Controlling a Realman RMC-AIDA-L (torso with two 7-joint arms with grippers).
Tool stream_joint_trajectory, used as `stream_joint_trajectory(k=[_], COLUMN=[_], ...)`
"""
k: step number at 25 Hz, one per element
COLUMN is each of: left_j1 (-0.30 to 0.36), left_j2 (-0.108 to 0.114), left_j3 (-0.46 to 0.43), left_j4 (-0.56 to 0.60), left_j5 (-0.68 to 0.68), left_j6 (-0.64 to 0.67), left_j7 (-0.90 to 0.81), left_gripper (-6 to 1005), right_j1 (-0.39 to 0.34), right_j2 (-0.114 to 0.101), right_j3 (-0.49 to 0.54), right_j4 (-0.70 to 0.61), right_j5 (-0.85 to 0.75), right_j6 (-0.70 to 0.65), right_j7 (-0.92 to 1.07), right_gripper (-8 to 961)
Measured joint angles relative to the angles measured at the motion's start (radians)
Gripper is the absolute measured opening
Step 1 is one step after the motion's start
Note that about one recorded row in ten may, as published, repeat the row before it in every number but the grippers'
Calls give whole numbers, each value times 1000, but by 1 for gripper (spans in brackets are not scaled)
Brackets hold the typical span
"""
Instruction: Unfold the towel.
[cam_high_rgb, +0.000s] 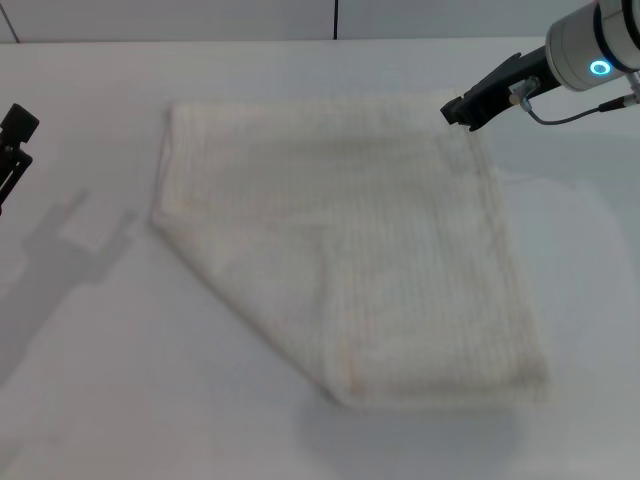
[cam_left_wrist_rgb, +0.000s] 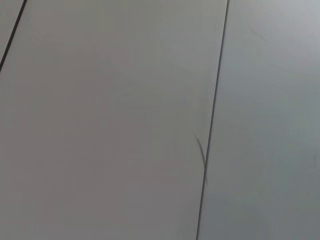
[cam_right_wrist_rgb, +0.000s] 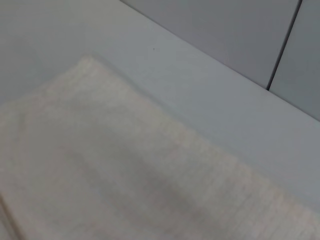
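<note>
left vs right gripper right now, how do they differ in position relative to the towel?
The right gripper sits at the far right corner of the towel, right over its edge; the left gripper is at the table's left edge, well clear of the cloth. The right arm reaches in from the far right; the left shows only its tip. The right wrist view shows towel; the left wrist view shows none. Neither visibly holds anything.

The towel (cam_high_rgb: 350, 240) lies folded on the white table (cam_high_rgb: 90, 400), its far corner just below the right gripper (cam_high_rgb: 462, 112); the left gripper (cam_high_rgb: 12, 140) hangs well apart.
</note>
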Motion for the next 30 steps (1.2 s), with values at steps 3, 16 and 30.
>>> stream_joint_trajectory(k=[3,16,30], left_j1=[0,-13,-12], left_j2=[0,0,-2], left_j3=[0,0,10], left_j4=[2,5,4], left_j5=[0,0,0], left_j6=[0,-1,-7], left_j7=[-1,-4,-4], left_gripper=[724,721,720], right_j1=[0,14,31], right_j2=[1,-2,4], right_j3=[0,0,-4], right_j4=[3,38,84], right_j5=[1,-5,-136], right_j6=[7,6,54], right_j7=[3,8,94], right_gripper=[0,0,0])
